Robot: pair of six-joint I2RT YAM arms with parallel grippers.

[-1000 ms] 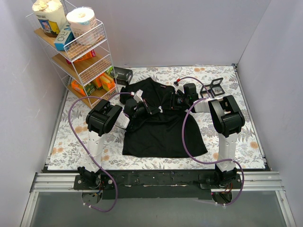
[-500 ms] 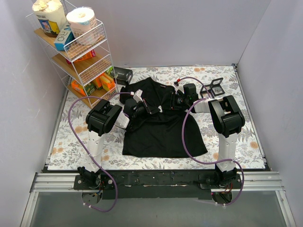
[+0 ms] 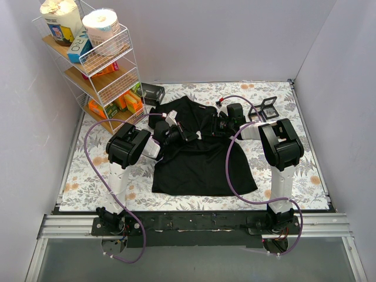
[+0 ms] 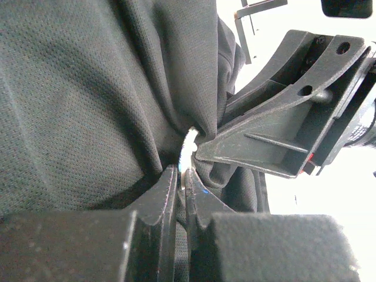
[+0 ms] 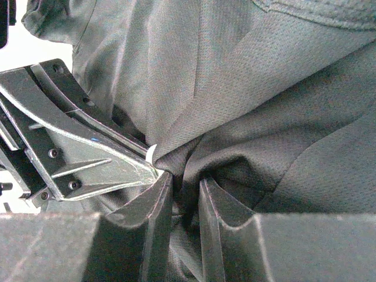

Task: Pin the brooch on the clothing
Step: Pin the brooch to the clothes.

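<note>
Silver brooch [image 4: 189, 154]: edge-on sliver clamped in left tool [image 4: 181, 189], long axis upright.
Black shirt [image 5: 294, 106]: fold bunched between right tool's [image 5: 182, 194] part-closed jaws, touching brooch's right side.

Lab-style robot test cell, not a home. Plain grey partition walls [image 3: 235, 35] enclose a table [image 3: 305, 170] covered in floral cloth. Aluminium rail [image 3: 188, 226] at 6 o'clock carries two arm bases with purple cables [image 3: 88, 147]. Wire shelf rack [image 3: 103, 64] at 10 o'clock holds staged props: paper rolls, boxes, packets. Small black frame stand [image 3: 267, 107] at 2 o'clock.
</note>
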